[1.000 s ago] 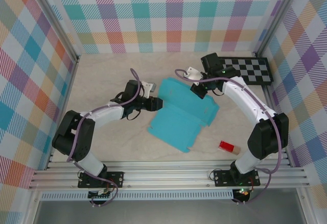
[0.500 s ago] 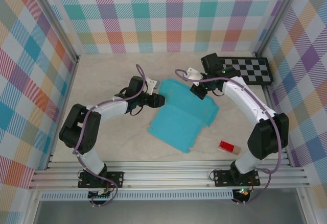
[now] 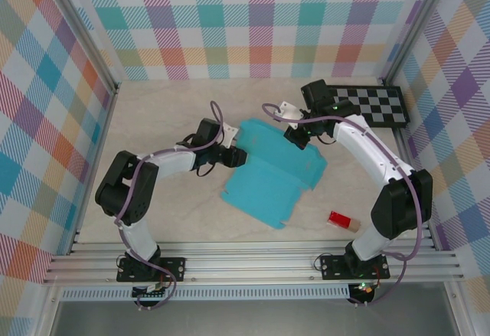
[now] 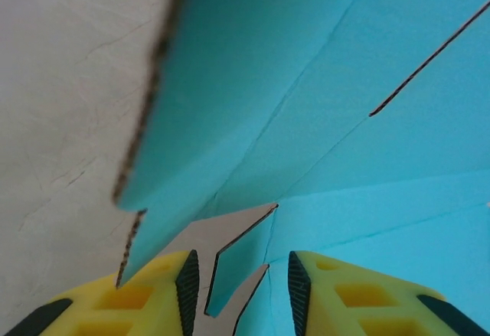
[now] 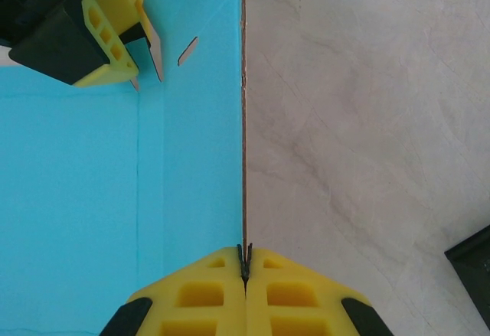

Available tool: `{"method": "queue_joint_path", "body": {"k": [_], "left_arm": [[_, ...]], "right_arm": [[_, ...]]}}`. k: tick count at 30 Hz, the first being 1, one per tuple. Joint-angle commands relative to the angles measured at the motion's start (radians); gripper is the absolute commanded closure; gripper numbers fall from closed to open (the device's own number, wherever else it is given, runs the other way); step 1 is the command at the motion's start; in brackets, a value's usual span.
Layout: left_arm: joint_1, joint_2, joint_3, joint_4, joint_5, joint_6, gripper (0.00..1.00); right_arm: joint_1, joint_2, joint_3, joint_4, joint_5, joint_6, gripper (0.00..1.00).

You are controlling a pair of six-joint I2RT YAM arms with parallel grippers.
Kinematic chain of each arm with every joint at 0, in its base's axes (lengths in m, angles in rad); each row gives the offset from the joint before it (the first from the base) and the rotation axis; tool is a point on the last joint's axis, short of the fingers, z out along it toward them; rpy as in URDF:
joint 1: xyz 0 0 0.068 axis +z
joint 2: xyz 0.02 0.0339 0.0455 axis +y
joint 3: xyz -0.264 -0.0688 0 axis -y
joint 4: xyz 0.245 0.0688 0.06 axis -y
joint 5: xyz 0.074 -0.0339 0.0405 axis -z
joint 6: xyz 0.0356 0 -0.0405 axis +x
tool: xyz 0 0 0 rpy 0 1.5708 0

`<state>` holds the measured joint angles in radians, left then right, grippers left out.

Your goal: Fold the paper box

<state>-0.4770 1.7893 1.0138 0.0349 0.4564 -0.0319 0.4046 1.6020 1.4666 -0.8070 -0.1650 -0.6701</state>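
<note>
The paper box (image 3: pixel 272 175) lies teal face up in the middle of the table, partly creased, with its far left panel lifted. My left gripper (image 3: pixel 237 154) is at the box's left edge. In the left wrist view the gripper (image 4: pixel 243 290) stands open around a small teal tab of the box (image 4: pixel 344 83), and neither pad touches it. My right gripper (image 3: pixel 298 135) is at the box's far edge. The right wrist view has it (image 5: pixel 245 263) shut on the thin edge of the box (image 5: pixel 76 168), with the left gripper (image 5: pixel 138 45) across the panel.
A black-and-white checkerboard (image 3: pixel 367 105) lies at the back right corner. A small red block (image 3: pixel 340 220) sits near the front right, beside the right arm's base. Plaid walls close in three sides of the beige table (image 3: pixel 153 114).
My left gripper has moved right, up to the box's left edge, and its jaws have narrowed. The right arm and its grip have not moved.
</note>
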Motion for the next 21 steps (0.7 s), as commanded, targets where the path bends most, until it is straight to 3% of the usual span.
{"method": "queue_joint_path", "body": {"k": [1,5,10,21], "left_arm": [[-0.028,0.008,0.032,0.007,-0.007,0.0,0.68],[-0.058,-0.002,0.035,-0.008,-0.095,-0.013,0.77],[-0.144,-0.026,0.038,-0.055,-0.386,-0.047,0.81],[-0.221,-0.05,-0.053,0.102,-0.457,-0.218,0.69]], "right_arm": [[-0.001,-0.022,0.028,-0.016,-0.034,-0.002,1.0],[-0.001,-0.024,0.025,-0.01,-0.026,0.008,1.0],[0.008,-0.035,0.015,0.028,0.002,0.093,1.0],[0.028,-0.066,-0.102,0.122,0.008,0.199,1.0]]}}
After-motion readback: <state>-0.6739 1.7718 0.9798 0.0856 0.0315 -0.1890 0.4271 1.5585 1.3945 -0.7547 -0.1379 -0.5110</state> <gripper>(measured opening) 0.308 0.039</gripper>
